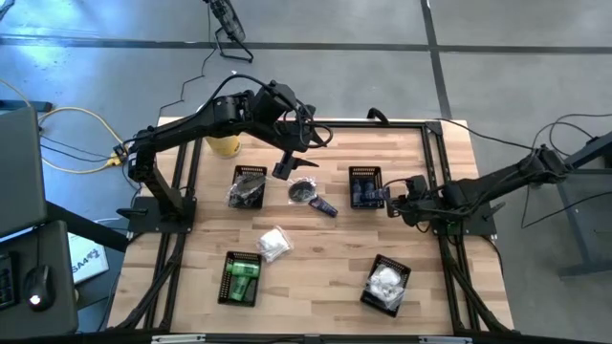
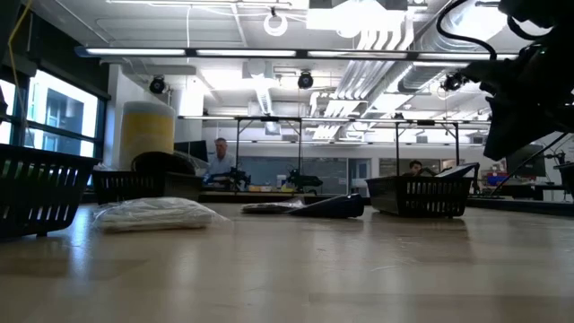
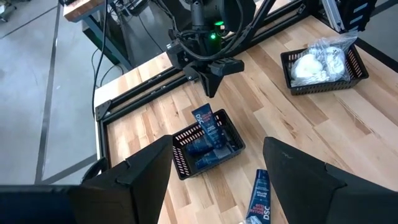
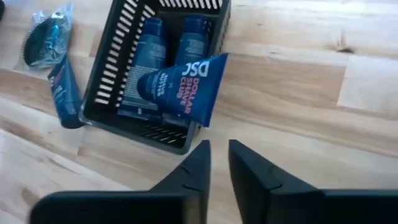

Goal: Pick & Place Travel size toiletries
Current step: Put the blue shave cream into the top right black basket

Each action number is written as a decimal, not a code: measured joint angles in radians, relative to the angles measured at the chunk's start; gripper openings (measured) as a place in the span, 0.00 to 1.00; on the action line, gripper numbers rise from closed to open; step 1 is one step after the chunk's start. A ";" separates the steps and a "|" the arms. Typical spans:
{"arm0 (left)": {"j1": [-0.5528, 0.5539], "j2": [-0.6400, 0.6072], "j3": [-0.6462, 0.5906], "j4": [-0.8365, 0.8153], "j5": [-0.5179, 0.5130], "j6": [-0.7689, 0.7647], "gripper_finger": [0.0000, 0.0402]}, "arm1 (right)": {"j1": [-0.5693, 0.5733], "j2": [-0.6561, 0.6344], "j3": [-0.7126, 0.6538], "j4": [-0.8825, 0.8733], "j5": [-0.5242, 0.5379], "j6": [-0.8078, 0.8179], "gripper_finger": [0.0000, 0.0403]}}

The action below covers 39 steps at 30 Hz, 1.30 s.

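Pale wooden planks make up the bench (image 1: pixel 316 277), framed by black rails. On it stand four black mesh rectangular baskets. One basket near the right arm (image 1: pixel 366 185) holds dark blue tubes (image 4: pixel 180 81); the topmost tube lies tilted across the others, its flat end poking over the basket's rim. Another dark blue tube (image 1: pixel 323 206) lies loose on the bench near mid-table, just beside a silvery-clear packet (image 1: pixel 303 191). A second basket (image 1: pixel 248 185) holds more clear packets. A third basket (image 1: pixel 240 278) at the front left holds small green bottles, and a fourth (image 1: pixel 386 284) at the front right holds white packets. One white packet (image 1: pixel 273 245) lies loose on the wood between the front baskets and the centre.

The right gripper (image 4: pixel 219 163) hovers just beside the basket of blue tubes, its jaws nearly closed with only a thin gap and nothing between them. The left gripper (image 3: pixel 217 168) hangs above mid-table, jaws spread wide and empty. A tall yellow canister (image 1: pixel 223 145) stands at the back left.
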 joint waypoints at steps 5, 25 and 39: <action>0.000 0.000 0.000 0.000 0.000 0.000 0.61 | 0.000 0.000 0.000 -0.003 0.006 0.011 0.27; 0.000 0.000 0.000 -0.001 0.003 0.000 0.61 | -0.001 0.091 -0.020 0.097 0.105 0.095 0.31; 0.000 0.000 0.000 -0.003 0.002 -0.001 0.61 | -0.001 0.170 -0.077 0.247 0.172 0.099 0.31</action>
